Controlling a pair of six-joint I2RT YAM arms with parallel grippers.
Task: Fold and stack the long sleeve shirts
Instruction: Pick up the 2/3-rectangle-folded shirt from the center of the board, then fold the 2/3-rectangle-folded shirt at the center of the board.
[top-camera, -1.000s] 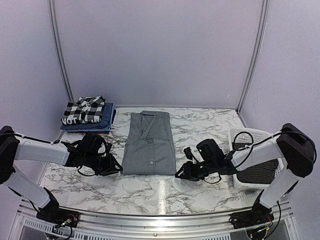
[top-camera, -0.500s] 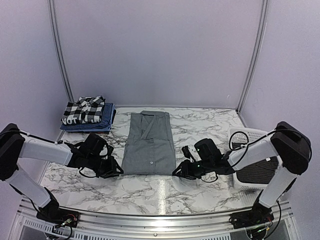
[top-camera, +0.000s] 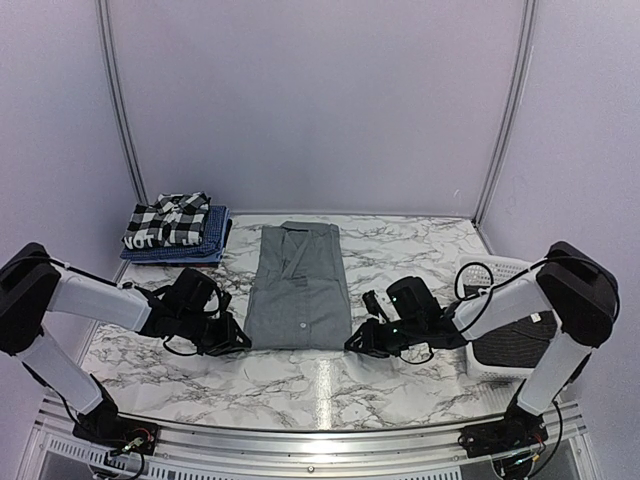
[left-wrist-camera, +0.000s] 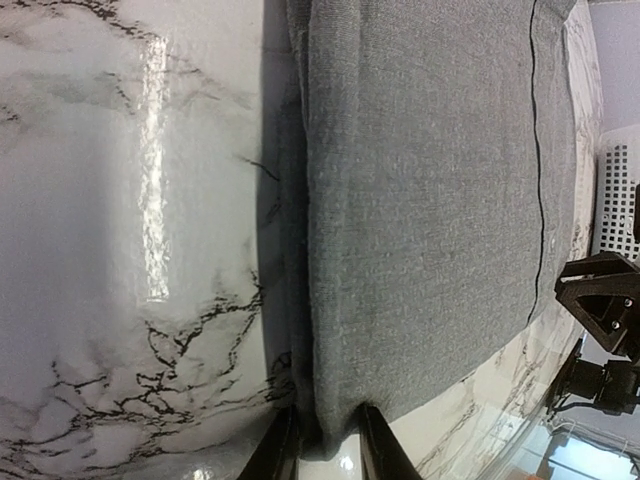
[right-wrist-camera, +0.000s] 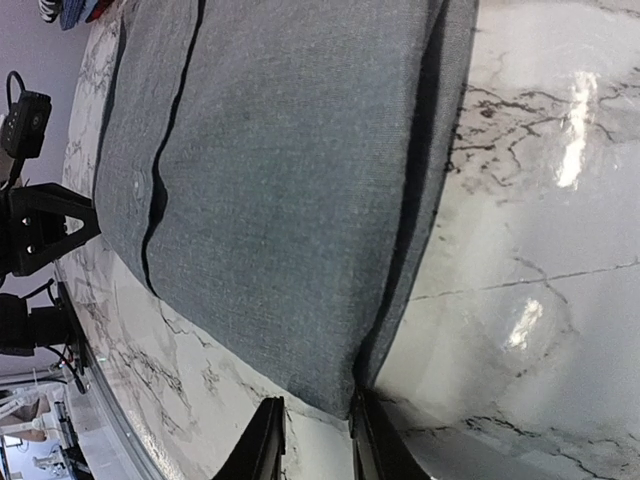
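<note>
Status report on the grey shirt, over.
Left gripper and right gripper: jaws straddling near corners of grey shirt, grip unconfirmed. Shirt lies flat. Nothing in the way.

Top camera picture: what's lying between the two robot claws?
The folded grey shirt lies flat on the marble table between the left gripper and the right gripper, one at each near corner. The top external view shows it best.

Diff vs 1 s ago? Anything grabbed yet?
Both arms crept inward. The left end effector moved right to the near-left hem corner of the grey shirt. The right end effector moved left to its near-right corner. The wrist views show fingers straddling each corner, but a closed grip can't be confirmed. The grey shirt, folded stack and basket are unchanged.
</note>
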